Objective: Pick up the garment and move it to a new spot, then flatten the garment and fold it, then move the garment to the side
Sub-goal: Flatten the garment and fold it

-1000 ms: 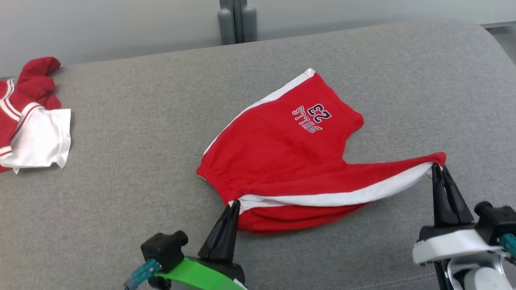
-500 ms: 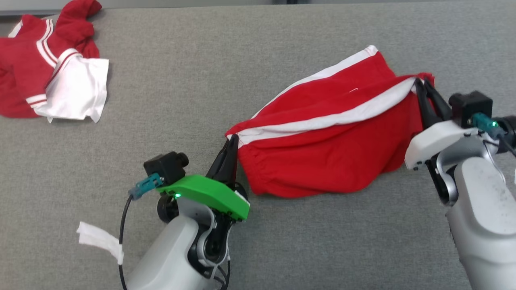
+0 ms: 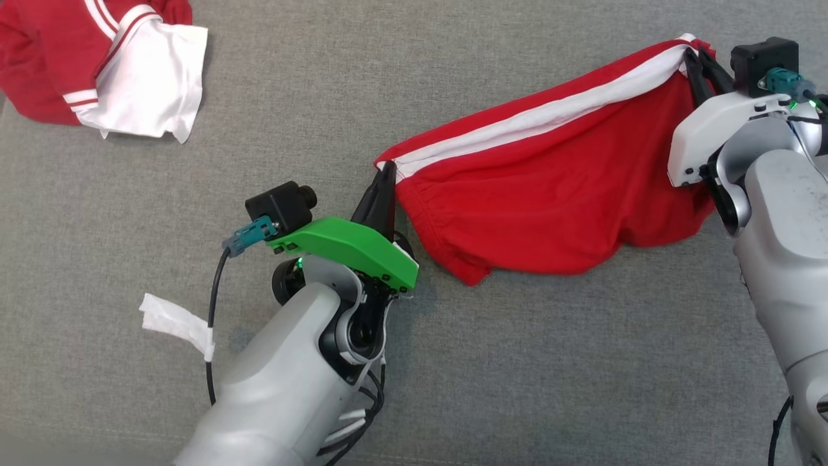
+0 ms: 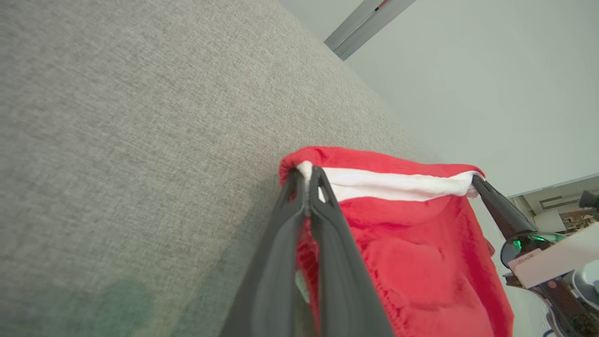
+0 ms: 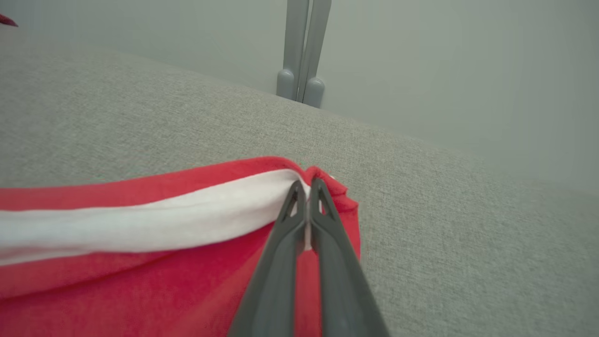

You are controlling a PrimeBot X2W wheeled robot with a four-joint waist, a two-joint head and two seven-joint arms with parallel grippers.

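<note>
**A:** Lower centre, the left gripper (image 3: 387,169) has its jaws pinched shut on a corner of the shorts (image 3: 550,194). Why hold both ends?

**B:** To fold them edge over edge, I'd guess. Upper right, the right gripper (image 3: 693,57) clamps the striped hem. The jersey (image 3: 129,77) lies upper left on the cushion (image 3: 323,97).

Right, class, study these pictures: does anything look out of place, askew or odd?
Two things. A white strip, seemingly tape, hangs loose from the left arm's cable. A red-and-white jersey lies crumpled on the grey upholstery at the head view's top left. The red shorts hang slanted from left pincer to right pincer.
</note>
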